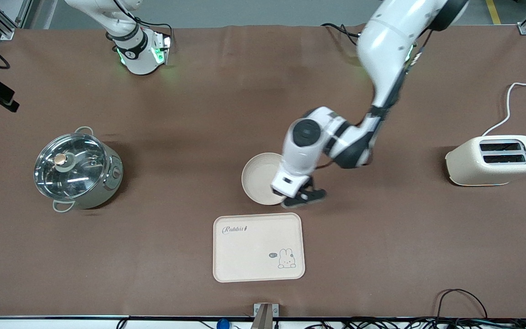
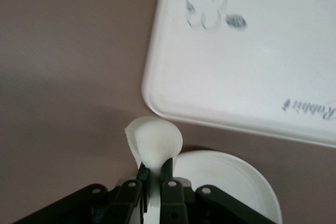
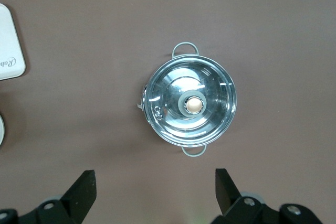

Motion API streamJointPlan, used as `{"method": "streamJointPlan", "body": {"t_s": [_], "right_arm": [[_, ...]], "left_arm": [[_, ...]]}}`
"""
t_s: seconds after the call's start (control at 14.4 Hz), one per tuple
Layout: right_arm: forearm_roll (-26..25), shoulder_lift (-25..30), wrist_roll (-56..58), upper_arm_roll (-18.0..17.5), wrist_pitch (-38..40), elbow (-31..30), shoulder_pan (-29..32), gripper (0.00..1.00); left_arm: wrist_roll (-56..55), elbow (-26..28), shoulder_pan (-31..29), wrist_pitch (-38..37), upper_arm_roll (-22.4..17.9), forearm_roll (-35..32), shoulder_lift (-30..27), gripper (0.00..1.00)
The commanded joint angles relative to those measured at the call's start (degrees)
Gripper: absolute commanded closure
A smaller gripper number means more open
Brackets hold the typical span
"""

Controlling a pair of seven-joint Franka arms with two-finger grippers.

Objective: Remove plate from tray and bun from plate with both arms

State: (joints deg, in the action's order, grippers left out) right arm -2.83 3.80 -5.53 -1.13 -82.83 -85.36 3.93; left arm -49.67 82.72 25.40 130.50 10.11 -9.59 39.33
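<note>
Beside plate (image 1: 258, 176) rim, left pincer (image 2: 152, 174) (gripping bun (image 2: 155, 141))

- The desk (image 1: 199, 114) is plain brown.
- The plate (image 1: 256, 176) is plain cream-beige.
- The bun (image 2: 155, 142) is pale cream-white.
- The tray (image 1: 244, 256) is cream, with a rabbit drawing (image 1: 286, 258) and dark lettering.
- The pot (image 1: 76, 168) is shiny silver.
- The toaster (image 1: 493, 160) is cream with dark slots.
- The fingers (image 3: 84, 192) are black.

L gripper (image 2: 152, 174) clamped, R gripper (image 3: 155, 188) wide.
</note>
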Motion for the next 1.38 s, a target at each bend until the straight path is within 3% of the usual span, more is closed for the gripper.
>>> {"method": "streamJointPlan", "body": {"t_s": [0.0, 0.35, 0.48, 0.55, 0.62, 0.69, 0.76, 0.9, 1.11, 1.32], "right_arm": [[-0.60, 2.08, 0.96, -0.28, 2.94, 0.28, 1.17, 0.00], [-0.51, 2.00, 0.52, -0.28, 3.12, 0.45, 1.26, 0.00], [-0.86, 2.00, 0.52, -0.63, 3.38, 0.45, 0.91, 0.00], [-0.77, 2.00, 0.52, -0.63, 3.29, 0.45, 0.91, 0.00], [-0.68, 1.92, 0.52, -0.63, 3.29, 0.45, 0.91, 0.00], [-0.60, 1.92, 0.52, -0.63, 3.20, 0.45, 0.91, 0.00], [-0.60, 1.92, 0.43, -0.63, 3.20, 0.45, 0.82, 0.00], [-0.60, 1.92, 0.43, -0.72, 3.29, 0.45, 0.73, 0.00], [-0.51, 1.92, 0.52, -0.63, 3.47, 0.45, 0.73, 0.00], [-0.51, 2.09, 0.43, -0.63, 3.99, 0.45, 0.82, 0.00]], "left_arm": [[15.61, 3.92, -10.78, -2.00, 3.85, 2.91, -3.03, 1.00], [32.69, 7.10, -23.18, 0.01, 6.40, 3.00, 0.73, 0.99], [33.93, 6.92, -24.61, 0.72, 7.03, 3.61, 1.97, 0.91], [34.02, 6.75, -24.78, 0.72, 7.03, 3.96, 1.89, 0.70], [34.11, 6.84, -24.87, 0.64, 7.03, 4.05, 1.54, 0.39], [34.28, 6.66, -25.13, 0.29, 7.11, 4.05, 1.10, 0.24], [34.98, 6.66, -25.83, 0.11, 7.20, 4.05, 0.05, 0.00], [37.61, 5.53, -26.36, -3.91, 7.29, 4.05, -4.33, 0.00], [40.35, -2.72, -27.33, -19.18, 7.47, 4.05, -9.52, 0.00], [40.09, -3.80, -27.51, -24.76, 7.29, 4.05, -14.97, 0.00]]}}
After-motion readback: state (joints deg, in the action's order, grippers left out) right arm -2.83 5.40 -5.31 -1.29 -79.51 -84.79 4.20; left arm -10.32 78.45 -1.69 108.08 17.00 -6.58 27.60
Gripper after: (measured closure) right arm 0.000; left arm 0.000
